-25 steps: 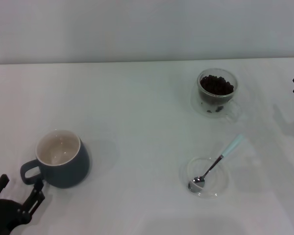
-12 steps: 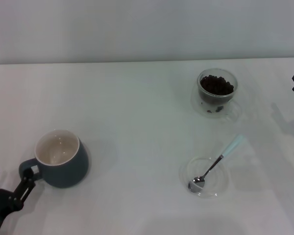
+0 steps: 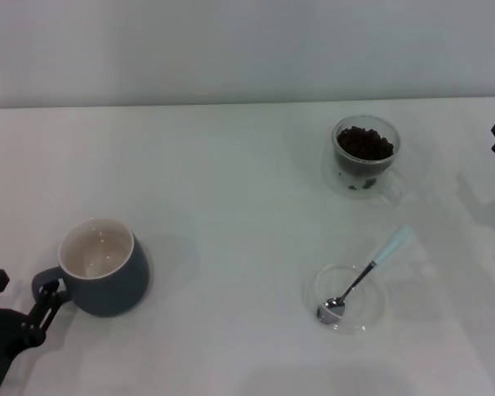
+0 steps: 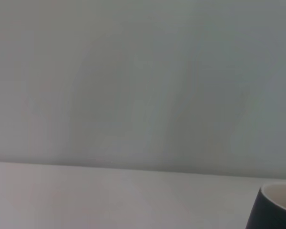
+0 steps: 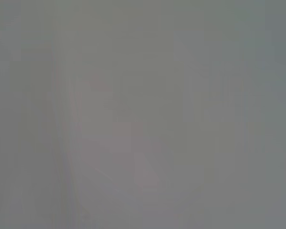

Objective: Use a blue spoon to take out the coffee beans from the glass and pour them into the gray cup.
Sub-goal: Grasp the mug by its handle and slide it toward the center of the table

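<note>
Beside the gray cup (image 3: 105,266), the left pincer (image 3: 21,307) has risen slightly.

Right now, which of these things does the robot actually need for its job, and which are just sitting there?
Needed:
blue spoon
coffee beans
glass
gray cup

Just there:
clear saucer under the spoon
white table

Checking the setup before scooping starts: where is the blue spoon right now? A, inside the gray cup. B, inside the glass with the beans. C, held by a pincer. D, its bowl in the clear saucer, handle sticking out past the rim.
D: the blue spoon lies with its metal bowl in the clear saucer, handle angled out over the rim.
</note>
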Action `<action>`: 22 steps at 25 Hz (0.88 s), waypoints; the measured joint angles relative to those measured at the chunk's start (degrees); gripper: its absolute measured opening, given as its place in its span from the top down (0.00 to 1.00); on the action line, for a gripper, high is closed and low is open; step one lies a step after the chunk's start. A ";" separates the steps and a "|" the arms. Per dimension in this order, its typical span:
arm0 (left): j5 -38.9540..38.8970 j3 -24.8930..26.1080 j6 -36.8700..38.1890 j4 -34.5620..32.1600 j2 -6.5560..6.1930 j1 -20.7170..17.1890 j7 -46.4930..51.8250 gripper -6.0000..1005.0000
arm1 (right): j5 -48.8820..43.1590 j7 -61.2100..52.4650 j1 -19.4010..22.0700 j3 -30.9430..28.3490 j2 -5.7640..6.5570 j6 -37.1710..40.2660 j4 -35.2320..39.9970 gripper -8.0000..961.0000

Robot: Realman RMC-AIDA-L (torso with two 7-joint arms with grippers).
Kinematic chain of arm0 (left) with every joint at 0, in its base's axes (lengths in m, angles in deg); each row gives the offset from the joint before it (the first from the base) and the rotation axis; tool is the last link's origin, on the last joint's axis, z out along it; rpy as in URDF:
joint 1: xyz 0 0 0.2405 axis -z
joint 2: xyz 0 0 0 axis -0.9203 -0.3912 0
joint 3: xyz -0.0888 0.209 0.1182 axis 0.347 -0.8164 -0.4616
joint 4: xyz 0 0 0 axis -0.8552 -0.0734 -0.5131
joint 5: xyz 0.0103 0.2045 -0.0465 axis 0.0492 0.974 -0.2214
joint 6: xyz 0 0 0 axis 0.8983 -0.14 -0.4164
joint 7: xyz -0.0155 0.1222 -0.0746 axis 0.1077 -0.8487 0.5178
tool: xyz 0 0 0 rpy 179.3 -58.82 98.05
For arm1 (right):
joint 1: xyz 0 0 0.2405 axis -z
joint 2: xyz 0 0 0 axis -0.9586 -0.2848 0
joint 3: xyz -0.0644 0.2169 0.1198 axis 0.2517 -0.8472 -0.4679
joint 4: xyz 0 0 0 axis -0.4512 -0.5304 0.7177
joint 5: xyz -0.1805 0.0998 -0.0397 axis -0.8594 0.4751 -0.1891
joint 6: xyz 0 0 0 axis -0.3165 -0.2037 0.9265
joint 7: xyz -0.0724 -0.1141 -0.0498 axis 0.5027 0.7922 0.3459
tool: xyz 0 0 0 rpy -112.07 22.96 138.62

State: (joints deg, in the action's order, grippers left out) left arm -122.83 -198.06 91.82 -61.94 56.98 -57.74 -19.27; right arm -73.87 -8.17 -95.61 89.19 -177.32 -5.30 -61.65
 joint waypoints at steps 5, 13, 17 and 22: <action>0.01 -0.10 -0.17 0.11 -0.05 0.82 0.01 0.25 | 0.00 0.00 0.00 0.00 0.00 -0.04 0.00 0.15; -0.03 0.12 -0.29 0.45 -0.11 2.62 -0.05 0.60 | 0.00 0.00 -0.07 0.00 0.00 -0.04 0.02 0.15; -0.04 0.34 -0.30 0.51 -0.13 3.62 -0.29 0.76 | 0.00 -0.03 -0.08 -0.01 0.00 -0.02 0.05 0.15; -0.04 0.37 -0.56 0.51 -0.13 4.95 -0.34 0.79 | 0.00 -0.06 -0.08 -0.17 0.00 0.02 0.36 0.15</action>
State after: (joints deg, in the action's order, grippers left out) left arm -122.87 -197.69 91.26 -61.43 56.85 -52.79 -19.61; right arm -73.87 -8.23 -95.69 89.02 -177.32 -5.28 -61.29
